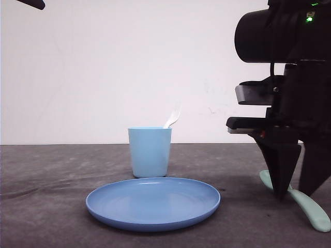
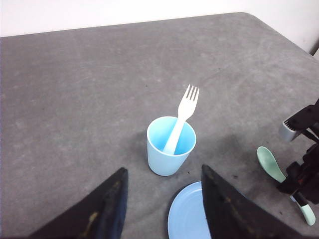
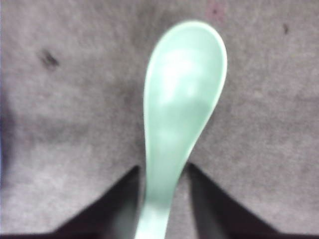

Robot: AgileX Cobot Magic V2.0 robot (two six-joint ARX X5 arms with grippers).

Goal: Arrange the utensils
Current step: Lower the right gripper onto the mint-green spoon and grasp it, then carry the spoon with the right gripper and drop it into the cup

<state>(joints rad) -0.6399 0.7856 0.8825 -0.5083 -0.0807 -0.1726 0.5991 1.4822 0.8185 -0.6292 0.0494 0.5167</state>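
Observation:
The white fork (image 1: 173, 118) stands tines-up inside the light blue cup (image 1: 150, 152) at the table's middle; the left wrist view shows the fork (image 2: 187, 104) leaning against the cup (image 2: 160, 158) rim. The mint-green spoon (image 1: 310, 209) lies flat on the table at the right. My right gripper (image 1: 298, 194) is down at the table, open, with a finger on either side of the handle. In the right wrist view the spoon (image 3: 184, 89) runs between the tips of the right gripper (image 3: 162, 169). My left gripper (image 2: 163, 168) hangs open high above the cup, holding nothing.
A round blue plate (image 1: 153, 201) lies just in front of the cup, and the plate's edge (image 2: 187, 219) shows under the left gripper. The table is dark grey, its far right corner (image 2: 249, 17) rounded. A white wall stands behind.

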